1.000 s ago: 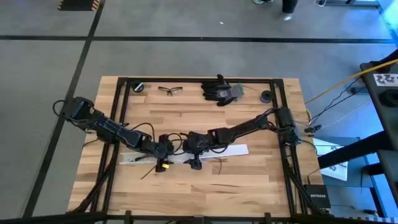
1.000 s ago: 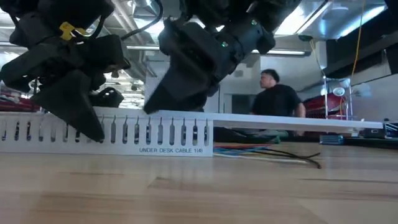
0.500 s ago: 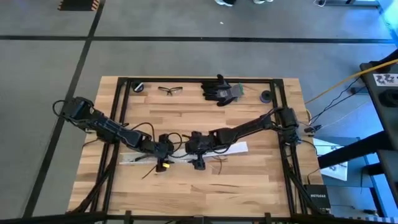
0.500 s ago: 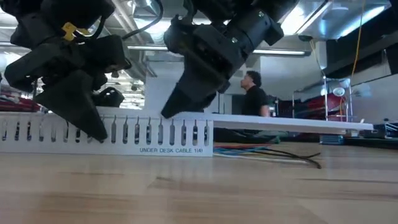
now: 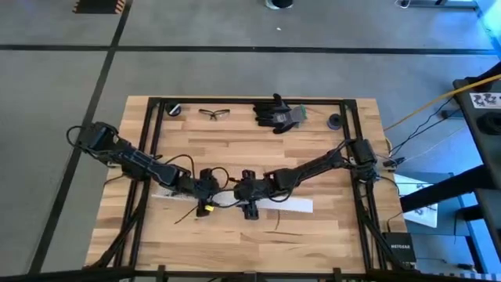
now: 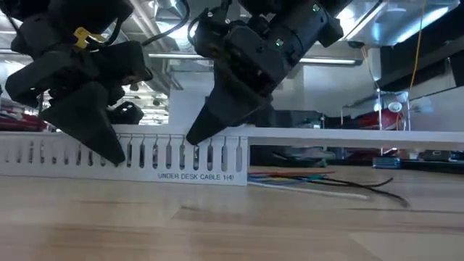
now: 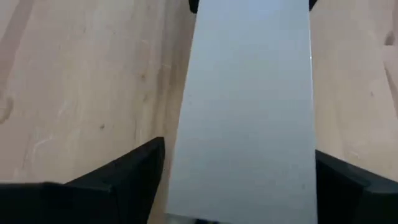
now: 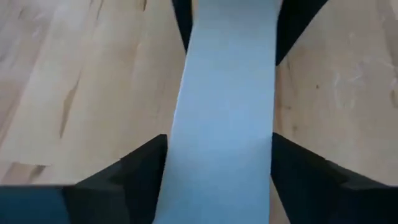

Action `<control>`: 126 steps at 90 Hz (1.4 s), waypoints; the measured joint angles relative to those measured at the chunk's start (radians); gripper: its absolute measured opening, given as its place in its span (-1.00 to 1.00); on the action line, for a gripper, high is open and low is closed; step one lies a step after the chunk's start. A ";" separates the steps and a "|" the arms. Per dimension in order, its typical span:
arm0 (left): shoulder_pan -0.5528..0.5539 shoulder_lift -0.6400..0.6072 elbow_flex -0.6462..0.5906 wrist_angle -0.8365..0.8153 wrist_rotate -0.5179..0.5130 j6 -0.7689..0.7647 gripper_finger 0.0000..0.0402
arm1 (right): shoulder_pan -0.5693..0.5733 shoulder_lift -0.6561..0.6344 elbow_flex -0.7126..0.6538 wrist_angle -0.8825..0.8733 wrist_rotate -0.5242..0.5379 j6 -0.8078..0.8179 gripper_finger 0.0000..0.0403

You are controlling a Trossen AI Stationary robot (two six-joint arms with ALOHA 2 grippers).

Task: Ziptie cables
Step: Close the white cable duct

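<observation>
Near edge of wooden table (image 5: pixel 313 235): bare boards. Just beyond, white slotted channel strip (image 6: pixel 130 156) (printed "UNDER DESK CABLE"), lying crosswise at mid-table and taken here as landmark. Cables (image 6: pixel 326 181): thin dark, grey and coloured wires lying flat on the boards beside the strip's slotted end and below its plain lid, ends splayed toward the near edge. Left gripper (image 5: pixel 205 190) over the strip's left part, fingers (image 7: pixel 112 186) spread to either side of the white strip; contact with it not discernible. Right gripper (image 5: pixel 249 196) just right of it along the strip, fingers (image 8: pixel 137 168) likewise straddling the strip; grip not discernible. Beyond the strip, at the far edge: safety glasses (image 5: pixel 214 114), black gloves (image 5: pixel 278 113), small black round object (image 5: pixel 335 121).
</observation>
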 joint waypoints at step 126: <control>-0.045 -0.084 0.048 0.008 -0.040 -0.046 0.34 | 0.002 0.053 0.002 0.016 0.007 -0.003 0.13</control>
